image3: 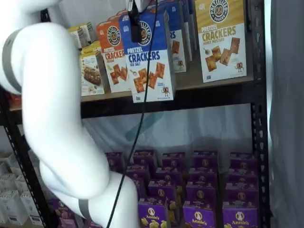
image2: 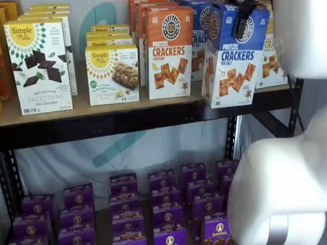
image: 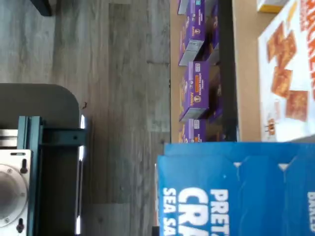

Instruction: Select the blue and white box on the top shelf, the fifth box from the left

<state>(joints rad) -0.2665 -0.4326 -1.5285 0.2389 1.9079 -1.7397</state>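
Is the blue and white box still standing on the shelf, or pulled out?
Pulled forward: the blue and white box overhangs the top shelf edge, tilted.

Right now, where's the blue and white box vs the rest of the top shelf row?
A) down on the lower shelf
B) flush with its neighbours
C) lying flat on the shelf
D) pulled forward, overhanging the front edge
D: in both shelf views the blue and white box sits ahead of the orange-topped box, its base hanging past the top shelf rail, with the claw at its top.

The blue and white box [image2: 234,56] says "PRETZEL CRACKERS SEA SALT". At its 9 o'clock, the orange box [image2: 169,51] says "PRETZEL CRACKERS CHEDDAR".
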